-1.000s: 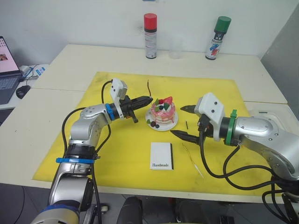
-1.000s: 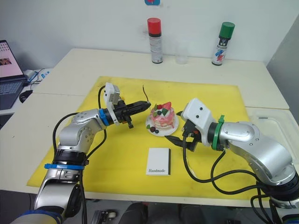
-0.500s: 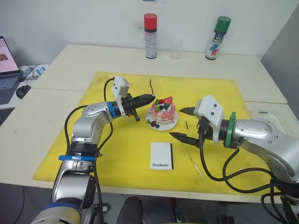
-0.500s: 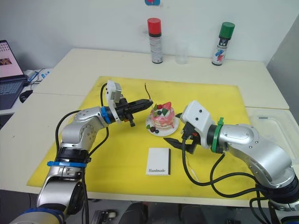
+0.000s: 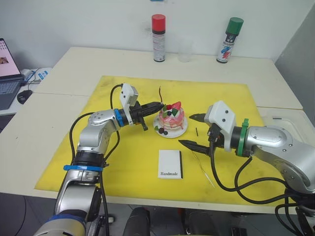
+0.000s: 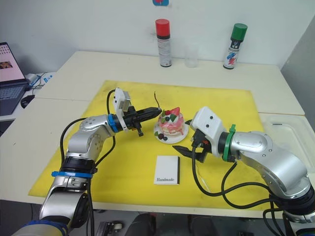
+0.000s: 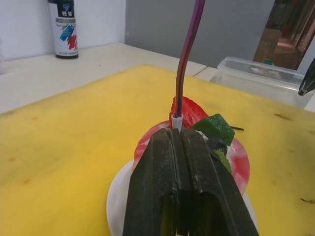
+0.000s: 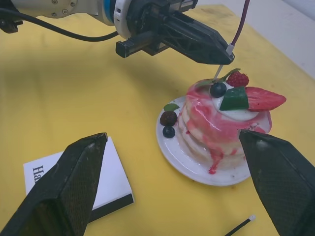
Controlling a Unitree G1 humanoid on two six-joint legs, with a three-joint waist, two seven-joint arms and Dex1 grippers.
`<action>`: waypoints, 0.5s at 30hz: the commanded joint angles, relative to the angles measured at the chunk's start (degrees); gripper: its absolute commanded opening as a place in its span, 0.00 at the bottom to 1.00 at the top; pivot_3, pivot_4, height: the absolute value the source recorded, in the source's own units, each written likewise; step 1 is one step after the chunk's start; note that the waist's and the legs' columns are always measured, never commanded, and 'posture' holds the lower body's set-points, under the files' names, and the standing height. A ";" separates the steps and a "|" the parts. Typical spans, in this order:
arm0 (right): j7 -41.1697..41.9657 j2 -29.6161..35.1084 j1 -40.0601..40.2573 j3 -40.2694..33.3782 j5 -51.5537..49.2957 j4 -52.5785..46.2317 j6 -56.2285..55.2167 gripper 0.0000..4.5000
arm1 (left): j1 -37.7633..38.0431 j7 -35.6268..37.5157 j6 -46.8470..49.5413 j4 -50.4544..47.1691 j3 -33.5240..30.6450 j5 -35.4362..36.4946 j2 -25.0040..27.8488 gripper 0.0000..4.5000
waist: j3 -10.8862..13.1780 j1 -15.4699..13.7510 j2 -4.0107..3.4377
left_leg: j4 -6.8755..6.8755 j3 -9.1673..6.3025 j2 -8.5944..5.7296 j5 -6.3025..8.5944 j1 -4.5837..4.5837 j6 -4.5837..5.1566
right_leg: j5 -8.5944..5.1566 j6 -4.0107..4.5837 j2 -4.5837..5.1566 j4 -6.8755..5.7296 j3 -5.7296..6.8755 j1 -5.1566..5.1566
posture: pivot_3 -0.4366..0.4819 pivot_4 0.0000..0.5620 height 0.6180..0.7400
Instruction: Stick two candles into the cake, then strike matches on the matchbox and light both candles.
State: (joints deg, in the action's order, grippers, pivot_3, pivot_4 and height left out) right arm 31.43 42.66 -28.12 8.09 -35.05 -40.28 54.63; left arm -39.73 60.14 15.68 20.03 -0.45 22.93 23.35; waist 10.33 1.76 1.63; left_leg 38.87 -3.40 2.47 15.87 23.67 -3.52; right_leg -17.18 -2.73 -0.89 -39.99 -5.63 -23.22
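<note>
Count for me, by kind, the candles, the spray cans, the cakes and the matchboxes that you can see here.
Thin wavy candles: 2 (held candle in the left hand, lying candle on the yellow mat)
Spray cans: 2 (red-capped can, green-capped can)
Small round pink-and-white cake: 1
Flat white matchbox: 1
Total: 6

Matchbox [image 5: 170, 163] lies before cake [image 5: 171, 118] on mat [image 5: 123, 162].
</note>
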 commanded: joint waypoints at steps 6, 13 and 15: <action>-0.04 -0.02 0.05 -1.59 0.00 -2.17 0.03 0.99 | -0.96 0.07 -2.78 -0.95 -0.25 -0.94 0.49 0.00 | 0.00 0.00 0.00 | 0.00 0.00 0.00 0.00 0.00 0.00 | 0.00 0.00 0.00 0.00 0.00 0.00 | 0.48 0.27 0.87; -0.17 -0.18 -0.15 -1.54 0.01 -2.15 0.12 0.99 | -0.21 0.06 -3.57 -1.16 0.13 -1.66 0.17 0.00 | 0.00 0.00 0.00 | 0.00 -0.01 0.00 0.00 0.00 0.00 | 0.00 0.00 0.00 -0.01 0.00 0.00 | 0.48 0.27 0.87; -0.22 -0.20 -0.18 -1.53 -0.02 -2.15 0.22 0.99 | 0.00 0.10 -3.63 -1.19 0.17 -1.83 0.09 0.00 | 0.00 0.00 0.00 | 0.00 -0.01 0.00 0.00 0.00 0.00 | 0.00 0.00 0.00 -0.01 0.00 0.00 | 0.48 0.27 0.87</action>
State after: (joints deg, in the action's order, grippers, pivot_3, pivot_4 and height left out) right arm 31.27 42.51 -27.99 8.08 -35.04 -40.30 54.86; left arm -39.88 60.22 12.94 20.15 -0.34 21.31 23.40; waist 10.33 1.76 1.63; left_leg 38.87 -3.40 2.47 15.87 23.67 -3.51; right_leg -17.18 -2.73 -0.89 -39.99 -5.63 -23.21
